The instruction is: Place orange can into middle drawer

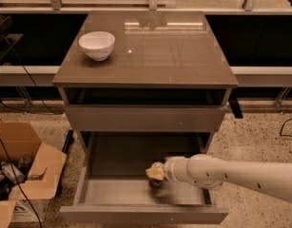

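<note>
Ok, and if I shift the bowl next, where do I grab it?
Grip the bowl by its rim, coming from above and straddling the wall. It sits upright with its mouth open, and its rounded sides taper downward, so a side pinch would likely slip. The gripper is down in the open drawer, at the can.

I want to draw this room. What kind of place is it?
Probably a robot test lab: a hard speckled floor, a cardboard box of clutter, and the gripper reaching into the open drawer.
</note>
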